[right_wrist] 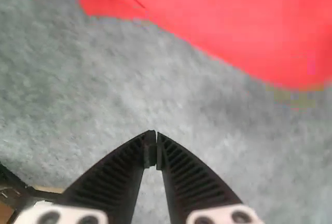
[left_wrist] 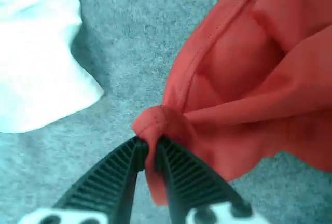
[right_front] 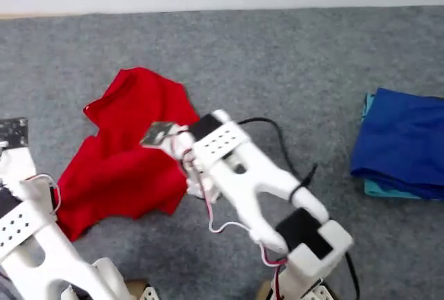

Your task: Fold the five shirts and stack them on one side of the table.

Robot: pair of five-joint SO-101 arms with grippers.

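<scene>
A red shirt (right_front: 132, 154) lies crumpled on the grey table cover (right_front: 277, 57), left of centre. My left gripper (left_wrist: 148, 149) is shut on a bunched corner of the red shirt (left_wrist: 249, 84), at the shirt's near-left edge in the high view. My right gripper (right_wrist: 155, 141) is shut with nothing in it, low over the grey cover just off the red shirt's (right_wrist: 233, 22) edge. The right arm (right_front: 236, 168) stretches from the front of the table to the shirt's right side. A folded blue shirt (right_front: 402, 140) rests on a folded teal one (right_front: 381, 190) at the right.
A white cloth (left_wrist: 36, 58) lies on the cover close to my left gripper. The left arm (right_front: 28, 237) stands at the front left corner. A black cable (right_front: 274, 130) loops over the cover behind the right arm.
</scene>
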